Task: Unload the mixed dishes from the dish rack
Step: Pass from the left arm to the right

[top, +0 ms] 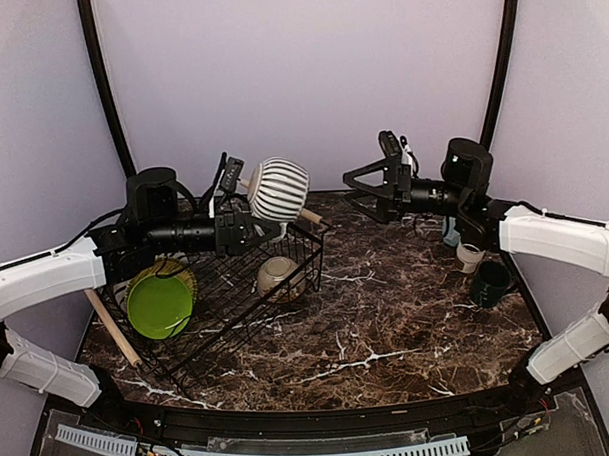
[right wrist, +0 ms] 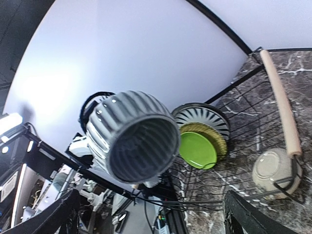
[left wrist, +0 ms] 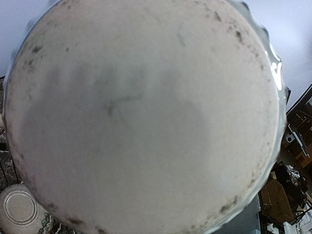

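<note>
The wire rack (top: pixel 223 326) sits on the left of the marbled table (top: pixel 388 325) and holds four things. Three plates stand on edge in a row at its left end: a green plate (top: pixel 159 303) in front, a yellow plate (top: pixel 190 277) right behind it, and, seen from the right wrist camera, a striped plate (right wrist: pixel 202 116) at the back. A single cream bowl (top: pixel 279 277) lies tipped over at the right end, near one of the rack's two wooden handles (top: pixel 113 328).

The striped mug (top: pixel 278 189) is out of the rack, up in the air above its far right corner. It lies sideways with its long axis level. Its pale base faces back along the left arm and its open mouth points across at the right arm. The left gripper (top: pixel 259 212) is nearly closed and carries the mug, though I cannot tell which part it pinches.

The right gripper (top: pixel 363 193) hangs level opposite the mug, its jaws spread wide with nothing between them.

Three more pieces stand on the table at the right: a white cup (top: pixel 471 257), a dark mug (top: pixel 489 282) and a blue cup (top: pixel 450 233), partly hidden by the arm.
</note>
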You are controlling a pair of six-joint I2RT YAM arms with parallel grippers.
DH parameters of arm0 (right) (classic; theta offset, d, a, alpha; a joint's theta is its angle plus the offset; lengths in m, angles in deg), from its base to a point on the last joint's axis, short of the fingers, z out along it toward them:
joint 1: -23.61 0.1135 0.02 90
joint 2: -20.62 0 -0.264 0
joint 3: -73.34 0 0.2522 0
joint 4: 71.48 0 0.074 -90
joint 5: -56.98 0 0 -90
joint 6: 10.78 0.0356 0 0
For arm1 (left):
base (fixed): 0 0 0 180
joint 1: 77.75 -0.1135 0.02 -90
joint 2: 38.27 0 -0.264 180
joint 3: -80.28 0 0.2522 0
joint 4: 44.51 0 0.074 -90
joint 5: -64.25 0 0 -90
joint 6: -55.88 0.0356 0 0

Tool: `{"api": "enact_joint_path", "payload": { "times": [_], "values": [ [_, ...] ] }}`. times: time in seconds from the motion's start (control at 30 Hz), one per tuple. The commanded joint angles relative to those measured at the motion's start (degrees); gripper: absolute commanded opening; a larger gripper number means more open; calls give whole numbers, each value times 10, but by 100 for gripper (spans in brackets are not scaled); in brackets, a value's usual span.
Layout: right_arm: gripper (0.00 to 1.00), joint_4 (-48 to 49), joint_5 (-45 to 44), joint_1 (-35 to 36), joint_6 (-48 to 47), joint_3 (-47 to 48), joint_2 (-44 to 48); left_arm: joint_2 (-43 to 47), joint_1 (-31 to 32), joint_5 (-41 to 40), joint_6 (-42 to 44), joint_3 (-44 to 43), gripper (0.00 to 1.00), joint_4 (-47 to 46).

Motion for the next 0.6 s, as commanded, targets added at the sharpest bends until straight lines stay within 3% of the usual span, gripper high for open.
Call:
{"api": "enact_joint_path", "payload": {
  "times": [0.0,0.23,0.43,0.57],
  "values": [
    [97,221,50,23,218,18,-56,17,1,28,61,18,1,-94],
    [94,308,62,72,335,78,-147,17,1,36,99,44,1,-143],
    [81,465,63,88,458,110,-215,20,1,53,136,73,1,-173],
    [70,485,76,96,483,124,-233,24,0,51,174,90,1,-169]
  ]
}}
